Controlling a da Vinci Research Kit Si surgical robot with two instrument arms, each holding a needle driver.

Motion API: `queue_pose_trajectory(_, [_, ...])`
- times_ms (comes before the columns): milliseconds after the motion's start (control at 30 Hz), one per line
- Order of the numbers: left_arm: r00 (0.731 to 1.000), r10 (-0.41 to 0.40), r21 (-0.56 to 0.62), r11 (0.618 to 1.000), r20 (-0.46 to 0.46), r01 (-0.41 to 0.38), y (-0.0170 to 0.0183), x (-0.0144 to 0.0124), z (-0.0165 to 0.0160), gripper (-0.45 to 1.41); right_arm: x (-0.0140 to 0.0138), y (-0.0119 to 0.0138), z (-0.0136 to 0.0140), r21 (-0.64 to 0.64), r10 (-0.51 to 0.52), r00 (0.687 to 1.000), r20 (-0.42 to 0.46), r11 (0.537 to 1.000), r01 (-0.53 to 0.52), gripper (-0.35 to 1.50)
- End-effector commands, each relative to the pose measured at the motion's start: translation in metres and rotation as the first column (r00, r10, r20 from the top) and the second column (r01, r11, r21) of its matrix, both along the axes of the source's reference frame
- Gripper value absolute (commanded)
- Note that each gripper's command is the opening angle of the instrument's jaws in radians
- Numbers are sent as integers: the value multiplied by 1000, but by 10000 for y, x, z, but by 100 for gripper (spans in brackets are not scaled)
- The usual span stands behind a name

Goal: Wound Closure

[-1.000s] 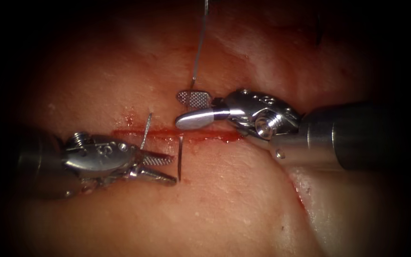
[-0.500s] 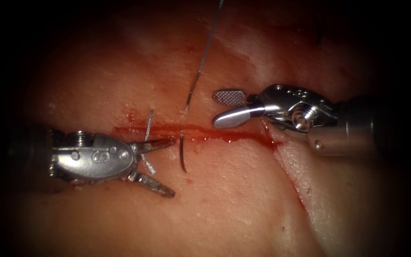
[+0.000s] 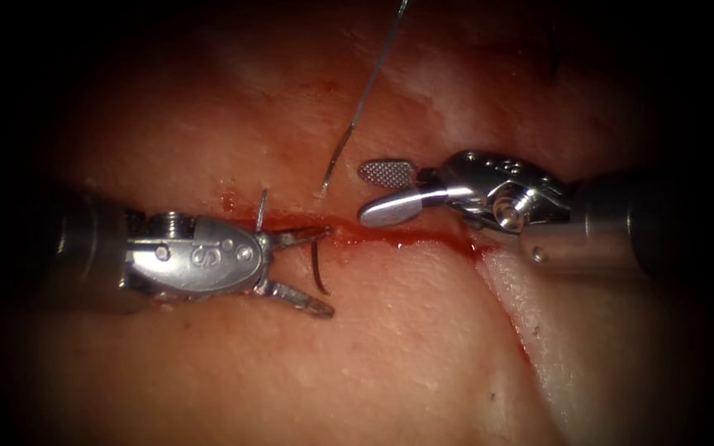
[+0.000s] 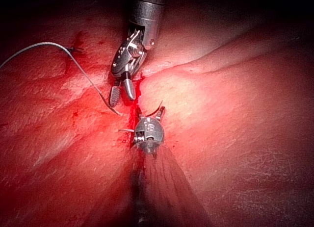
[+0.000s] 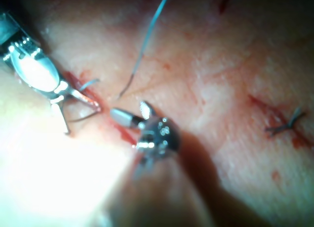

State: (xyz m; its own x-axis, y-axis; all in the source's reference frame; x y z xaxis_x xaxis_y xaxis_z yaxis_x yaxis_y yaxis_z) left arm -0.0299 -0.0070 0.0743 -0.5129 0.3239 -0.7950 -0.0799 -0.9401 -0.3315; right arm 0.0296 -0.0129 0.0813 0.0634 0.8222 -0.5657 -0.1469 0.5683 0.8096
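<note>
Gaping left hand (image 3: 311,268) — needle (image 3: 317,266) between

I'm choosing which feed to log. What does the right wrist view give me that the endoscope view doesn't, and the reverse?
Right wrist view: an earlier stitch with cut thread ends, away from the tools. Endoscope view: the S mark on the left tool's body. Shared: the left gripper, open and holding nothing, its jaws either side of the needle, which appears to stand in the tissue at the cut; the right gripper, open and empty; the thread running down to the tissue.
</note>
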Motion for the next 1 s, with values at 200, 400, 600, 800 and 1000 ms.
queue_pose_trajectory(200, [994,-76,59,995,-73,80,-3,-1,5,-45,6,-1,0,3,2,1000,-4,1000,-2,126])
queue_pose_trajectory(400, [976,-174,179,964,-132,196,-9,2,-31,-45,-5,2,-13,6,13,1000,-1,1000,-13,125])
queue_pose_trajectory(600, [978,-163,265,945,-131,193,-19,-12,-64,-45,-5,2,-15,8,15,1000,-1,1000,-15,125])
queue_pose_trajectory(800, [991,-116,405,904,-67,134,-40,-30,-125,-45,-5,-6,-20,2,15,1000,-1,1000,-15,125])
queue_pose_trajectory(1000, [996,-91,432,897,-14,87,-45,-31,-161,-45,-8,-14,-26,9,0,1000,-9,1000,0,125])
